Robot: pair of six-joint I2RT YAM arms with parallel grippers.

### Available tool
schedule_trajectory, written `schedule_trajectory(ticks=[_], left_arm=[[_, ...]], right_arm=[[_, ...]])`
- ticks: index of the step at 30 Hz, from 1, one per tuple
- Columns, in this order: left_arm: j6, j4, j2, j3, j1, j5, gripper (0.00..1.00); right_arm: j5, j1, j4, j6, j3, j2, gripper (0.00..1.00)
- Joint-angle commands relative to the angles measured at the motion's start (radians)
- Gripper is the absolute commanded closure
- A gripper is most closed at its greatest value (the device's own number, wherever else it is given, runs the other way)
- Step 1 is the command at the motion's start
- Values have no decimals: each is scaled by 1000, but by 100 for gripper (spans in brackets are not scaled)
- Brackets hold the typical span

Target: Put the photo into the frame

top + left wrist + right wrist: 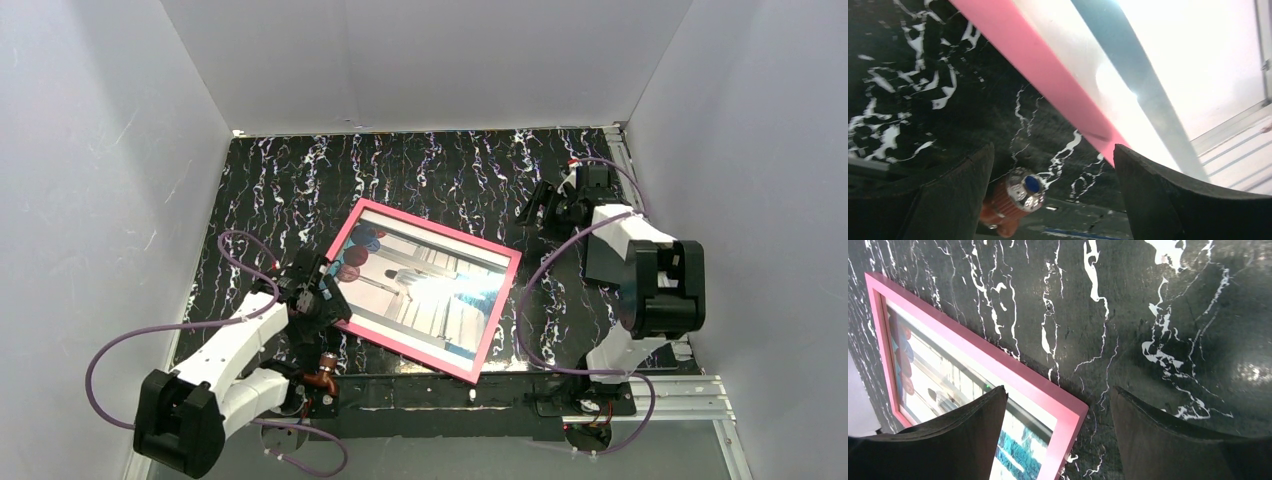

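Photo (430, 285) lies face-up inside pink frame (440, 229) on tabletop (420, 170); your left hand (1054, 170), right hand (1058, 405) both spread apart, empty.

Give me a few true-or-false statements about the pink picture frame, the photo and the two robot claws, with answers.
1. The pink rectangular picture frame lies on the black white-veined table. True.
2. The paper photo with red and blue balloons lies beside the frame. False: it shows inside the frame.
3. The right gripper grips the frame. False: it is open, apart from the frame.
4. The left gripper is open at the frame's edge. True.
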Motion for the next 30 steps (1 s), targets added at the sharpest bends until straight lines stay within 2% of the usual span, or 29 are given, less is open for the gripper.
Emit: schedule_trajectory(ticks=[1, 9, 17, 30], left_arm=[[-4, 68, 41, -48, 86, 176, 13], [36, 239, 202, -6, 135, 290, 15], [39, 360, 373, 75, 136, 389, 12], [78, 361, 720, 422, 134, 514, 7]], right_arm=[[-63, 24, -71, -31, 81, 84, 17], [-103, 85, -135, -3, 122, 172, 17], [-134, 94, -165, 41, 66, 128, 17], [-166, 94, -185, 73, -90, -47, 17]])
